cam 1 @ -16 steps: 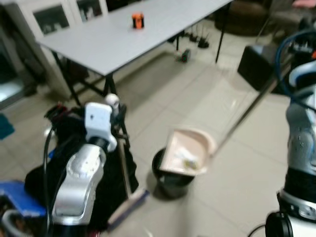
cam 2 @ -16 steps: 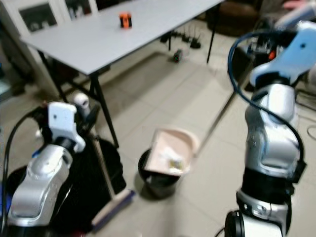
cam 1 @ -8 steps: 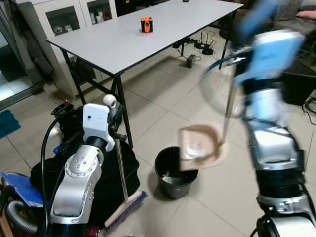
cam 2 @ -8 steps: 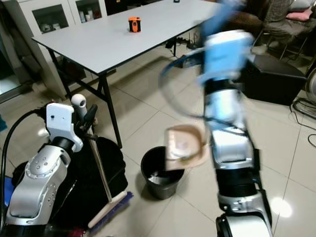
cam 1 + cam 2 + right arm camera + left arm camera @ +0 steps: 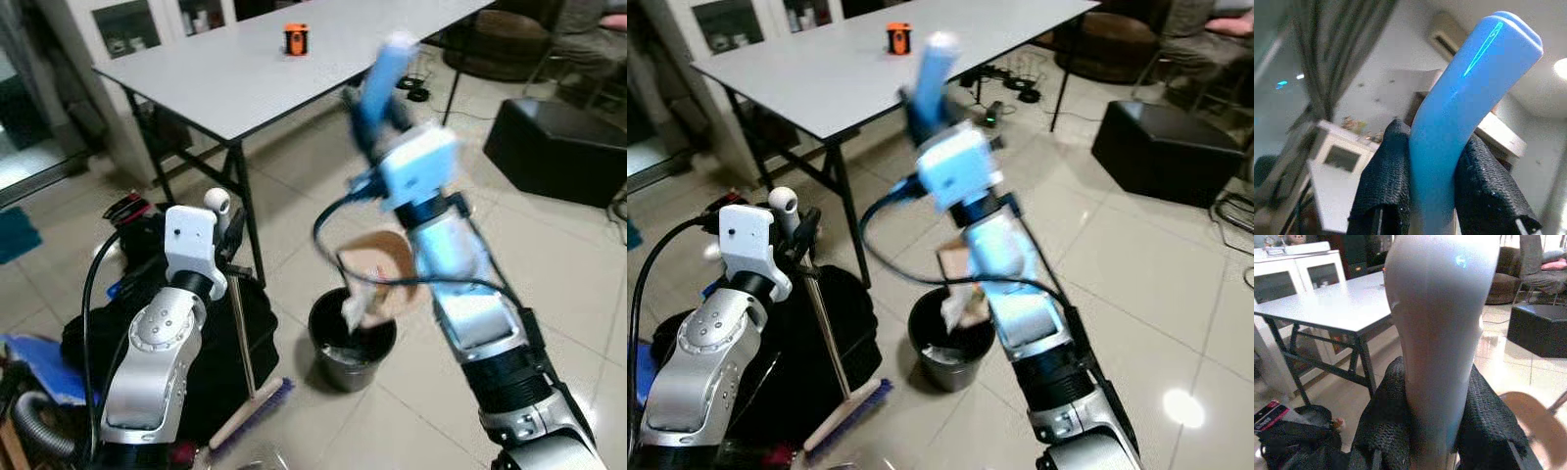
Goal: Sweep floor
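Right gripper (image 5: 1420, 196) clamps the blue plastic dustpan handle (image 5: 1459, 112), pan tipped over the round black bin (image 5: 351, 338); left gripper (image 5: 1435, 431) clamps the smooth broom handle (image 5: 1442, 333).

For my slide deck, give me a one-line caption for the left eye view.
Right gripper tips the dustpan, dumping debris into the black bin, while the left gripper holds the broom upright.
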Motion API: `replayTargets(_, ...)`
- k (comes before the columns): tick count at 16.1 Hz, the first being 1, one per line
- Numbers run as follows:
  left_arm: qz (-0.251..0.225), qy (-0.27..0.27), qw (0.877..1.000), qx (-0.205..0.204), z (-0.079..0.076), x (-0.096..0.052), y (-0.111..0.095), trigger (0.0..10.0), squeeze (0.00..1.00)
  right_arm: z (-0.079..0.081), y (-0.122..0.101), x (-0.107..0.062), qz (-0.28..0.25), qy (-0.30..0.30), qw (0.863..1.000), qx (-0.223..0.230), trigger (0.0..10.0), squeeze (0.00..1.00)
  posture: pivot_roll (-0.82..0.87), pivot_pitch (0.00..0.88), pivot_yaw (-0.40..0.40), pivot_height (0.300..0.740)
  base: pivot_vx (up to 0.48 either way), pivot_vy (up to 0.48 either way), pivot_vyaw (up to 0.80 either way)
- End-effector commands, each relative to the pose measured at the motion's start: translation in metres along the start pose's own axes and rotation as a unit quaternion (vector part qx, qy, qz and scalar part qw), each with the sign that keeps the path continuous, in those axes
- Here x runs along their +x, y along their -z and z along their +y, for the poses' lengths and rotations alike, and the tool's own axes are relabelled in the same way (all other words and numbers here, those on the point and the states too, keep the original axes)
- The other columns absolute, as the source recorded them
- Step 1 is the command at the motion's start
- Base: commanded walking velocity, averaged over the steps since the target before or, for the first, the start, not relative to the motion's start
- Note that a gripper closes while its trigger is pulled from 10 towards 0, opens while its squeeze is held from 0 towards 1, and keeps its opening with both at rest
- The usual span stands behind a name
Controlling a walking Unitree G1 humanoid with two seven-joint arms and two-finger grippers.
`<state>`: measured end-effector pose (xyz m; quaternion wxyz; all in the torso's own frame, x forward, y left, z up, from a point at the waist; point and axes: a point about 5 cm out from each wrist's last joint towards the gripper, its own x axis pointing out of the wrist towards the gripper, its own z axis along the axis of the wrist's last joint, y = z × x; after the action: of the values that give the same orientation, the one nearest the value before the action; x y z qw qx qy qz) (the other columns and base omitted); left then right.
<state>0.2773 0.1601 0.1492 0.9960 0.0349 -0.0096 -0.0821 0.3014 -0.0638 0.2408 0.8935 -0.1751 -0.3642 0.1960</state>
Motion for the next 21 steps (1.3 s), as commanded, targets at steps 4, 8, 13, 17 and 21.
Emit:
replayTargets(4, -0.016, -0.001, 1.000, 0.008, 0.000, 0.001, -0.007, 10.0, 0.00, 0.005, -0.009, 0.002, -0.043, -0.038, 0.996, -0.072, 10.0, 0.00, -0.07, 0.004, 0.030, 0.740, 0.000, 0.000, 0.00)
replayTargets(8, -0.014, 0.013, 1.000, 0.007, -0.005, 0.002, -0.006, 10.0, 0.00, -0.022, -0.012, 0.005, -0.034, 0.019, 0.994, -0.098, 10.0, 0.00, -0.08, 0.003, 0.025, 0.740, 0.000, 0.000, 0.00)
replayTargets(13, -0.002, 0.041, 0.999, 0.000, -0.012, 0.003, -0.001, 10.0, 0.00, -0.068, 0.015, -0.036, 0.113, 0.108, 0.985, -0.073, 10.0, 0.00, -0.09, 0.012, 0.029, 0.740, 0.000, 0.000, 0.00)
replayTargets(17, 0.002, 0.041, 0.999, 0.000, -0.011, -0.001, 0.001, 10.0, 0.00, -0.081, 0.019, -0.056, 0.163, 0.160, 0.972, -0.058, 10.0, 0.00, -0.09, 0.018, 0.017, 0.740, -0.272, 0.000, 0.00)
replayTargets(21, 0.006, 0.044, 0.999, 0.000, -0.011, -0.003, 0.003, 10.0, 0.00, -0.084, 0.028, -0.074, 0.206, 0.173, 0.962, -0.044, 10.0, 0.00, -0.09, 0.020, 0.016, 0.740, -0.287, 0.000, 0.00)
